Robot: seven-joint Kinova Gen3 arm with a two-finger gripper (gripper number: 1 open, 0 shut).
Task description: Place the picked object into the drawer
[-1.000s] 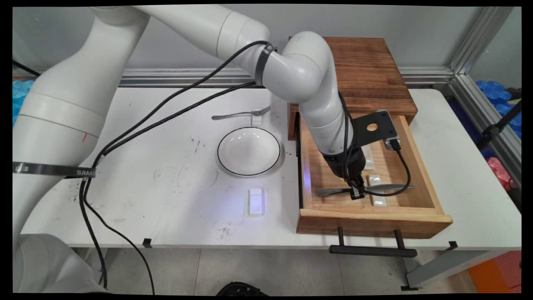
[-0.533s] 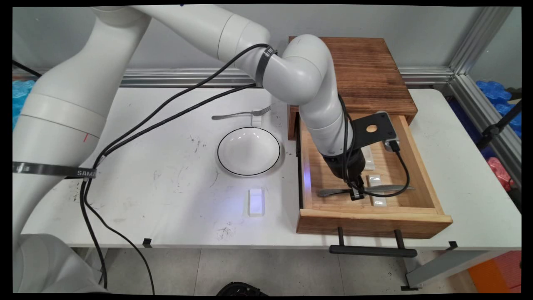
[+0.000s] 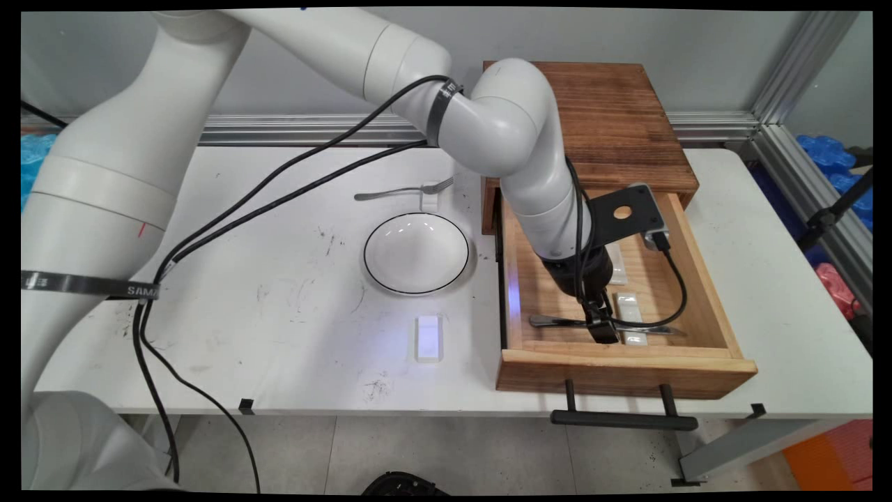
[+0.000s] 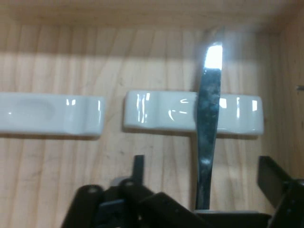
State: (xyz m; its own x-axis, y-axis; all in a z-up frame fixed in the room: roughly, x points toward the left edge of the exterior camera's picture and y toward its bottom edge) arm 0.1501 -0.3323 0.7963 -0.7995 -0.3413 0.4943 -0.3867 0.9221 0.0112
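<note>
- My gripper [image 3: 603,332] is down inside the open drawer [image 3: 627,367], at its near end, directly over a table knife [image 3: 557,322].
- In the hand view my gripper [image 4: 204,169] has its fingers [image 4: 138,164] spread. One stands on each side of the knife [image 4: 207,128] with a gap to each, so I straddle the knife and am not pinching it.
- The knife lies left to right across the drawer floor, close to the drawer's near wall. Its handle points left and its blade points right.
- The blade part rests across a white cutlery rest [image 3: 631,322]. The hand view shows the knife crossing that rest [image 4: 156,117].
- A second white rest [image 4: 50,114] lies in line with the first, a little apart from it and bare. In the main view my wrist partly hides it [image 3: 616,263], farther back in the drawer.
- The drawer is pulled out of a dark wooden cabinet [image 3: 613,118] at the far right of the table [image 3: 279,314]. Its black bar handle [image 3: 624,419] overhangs the table's near edge.
- Left of the drawer stands a white bowl [image 3: 416,252] with a dark rim, well apart from my gripper.
- Beyond the bowl a fork [image 3: 397,192] lies with its tines on a small white rest [image 3: 431,202].
- Another white rest [image 3: 428,338] lies alone, nearer than the bowl.
</note>
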